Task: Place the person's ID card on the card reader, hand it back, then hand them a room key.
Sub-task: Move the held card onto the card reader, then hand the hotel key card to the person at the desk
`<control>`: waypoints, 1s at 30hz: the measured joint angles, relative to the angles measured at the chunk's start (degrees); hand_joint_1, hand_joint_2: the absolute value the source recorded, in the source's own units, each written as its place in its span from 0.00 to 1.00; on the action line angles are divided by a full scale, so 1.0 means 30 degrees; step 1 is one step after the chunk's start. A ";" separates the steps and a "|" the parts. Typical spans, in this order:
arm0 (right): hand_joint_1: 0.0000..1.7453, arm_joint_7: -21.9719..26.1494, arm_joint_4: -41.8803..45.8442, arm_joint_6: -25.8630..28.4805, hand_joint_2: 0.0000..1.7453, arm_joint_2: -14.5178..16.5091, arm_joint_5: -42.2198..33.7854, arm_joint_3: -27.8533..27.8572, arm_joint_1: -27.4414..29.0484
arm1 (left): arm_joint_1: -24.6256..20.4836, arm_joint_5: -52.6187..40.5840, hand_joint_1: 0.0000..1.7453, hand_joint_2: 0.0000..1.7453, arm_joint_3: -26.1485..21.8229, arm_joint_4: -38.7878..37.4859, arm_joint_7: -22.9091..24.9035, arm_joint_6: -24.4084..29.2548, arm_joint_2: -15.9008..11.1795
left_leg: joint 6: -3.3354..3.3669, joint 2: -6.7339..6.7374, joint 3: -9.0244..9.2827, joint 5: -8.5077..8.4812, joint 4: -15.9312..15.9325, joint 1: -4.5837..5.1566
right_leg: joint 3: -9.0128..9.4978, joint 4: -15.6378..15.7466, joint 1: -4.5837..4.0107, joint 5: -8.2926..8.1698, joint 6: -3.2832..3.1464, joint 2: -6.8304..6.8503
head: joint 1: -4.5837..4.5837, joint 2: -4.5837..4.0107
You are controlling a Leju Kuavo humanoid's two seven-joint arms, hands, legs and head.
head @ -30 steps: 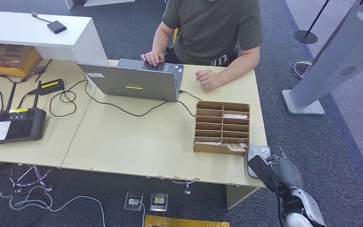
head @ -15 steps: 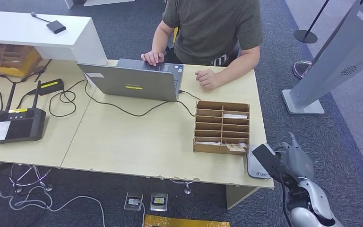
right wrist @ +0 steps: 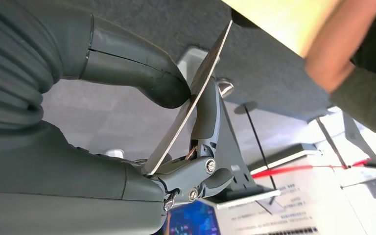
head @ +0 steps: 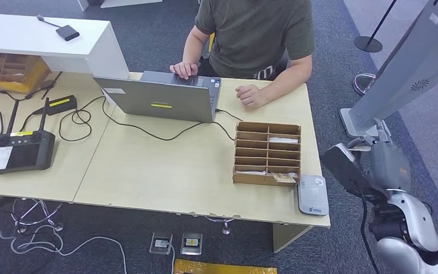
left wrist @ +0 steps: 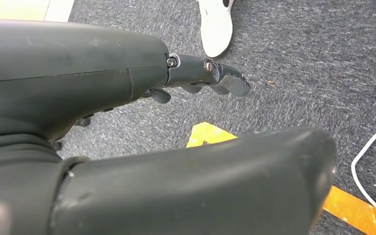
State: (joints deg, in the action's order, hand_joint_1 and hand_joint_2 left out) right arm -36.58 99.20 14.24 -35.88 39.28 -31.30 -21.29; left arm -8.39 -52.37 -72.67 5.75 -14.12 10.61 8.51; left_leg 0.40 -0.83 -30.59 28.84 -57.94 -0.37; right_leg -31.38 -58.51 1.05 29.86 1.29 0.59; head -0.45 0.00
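The ID card appears edge-on as a thin pale sheet, pinched between the thumb and fingers of my right hand. That hand is raised beside the desk's right edge, level with the wooden key rack and apart from it. The grey card reader lies uncovered at the desk's front right corner. The person sits across the desk with one hand on the laptop and the other fist on the desk. My left hand hangs over the carpet holding nothing.
A black cable runs from the laptop past the rack. A remote controller and a charger sit at the left. A grey kiosk stands on the floor right of my raised hand. Light desk surface lies between laptop and front edge.
My right hand has risen from over the card reader and swung up and to the right, off the desk edge, carrying the card. The reader now shows fully.
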 joint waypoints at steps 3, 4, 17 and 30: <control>1.00 -0.0084 0.0240 -0.0262 1.00 0.0007 0.0326 -0.0169 -0.0720 | 0.0000 -0.0069 0.00 0.00 0.0000 0.0000 0.0000 -0.0106 -0.0007 | 0.0000 -0.0001 -0.0008 0.0000 0.0000 -0.0001 | 0.0002 -0.0002 -0.0001 0.0000 0.0000 0.0006 | 0.0002 0.0000; 1.00 -0.0115 0.0271 -0.0362 1.00 0.0029 0.0519 -0.0289 -0.0978 | -0.0001 -0.0108 0.00 0.00 0.0000 0.0000 0.0000 -0.0133 -0.0009 | 0.0000 -0.0002 -0.0011 0.0000 0.0000 -0.0001 | 0.0002 -0.0003 -0.0001 0.0000 0.0000 0.0006 | 0.0004 0.0000; 1.00 0.1185 -0.1093 -0.0785 1.00 0.2717 0.3804 -0.2421 -0.2824 | -0.0044 0.0337 0.00 0.00 0.0000 0.0000 0.0252 0.0625 0.0120 | -0.0002 -0.0011 -0.0036 -0.0001 0.0003 -0.0011 | -0.0002 -0.0008 -0.0008 0.0002 -0.0002 0.0014 | -0.0002 0.0000; 1.00 0.2677 -0.3425 -0.0899 1.00 0.5281 0.4910 -0.3263 -0.3629 | -0.0067 0.0632 0.00 0.00 0.0000 0.0000 0.0885 0.1465 0.0373 | -0.0009 -0.0016 -0.0038 -0.0008 0.0003 -0.0013 | -0.0003 -0.0011 -0.0011 0.0002 -0.0003 0.0022 | 0.0002 0.0000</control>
State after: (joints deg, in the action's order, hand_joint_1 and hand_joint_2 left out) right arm -28.55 88.92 11.54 -20.04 54.01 -41.09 -32.18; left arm -8.59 -50.47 -72.67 5.75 -11.47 15.00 9.63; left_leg 0.37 -0.88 -30.71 28.81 -57.93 -0.41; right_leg -31.39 -58.54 1.02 29.87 1.29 0.66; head -0.44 0.00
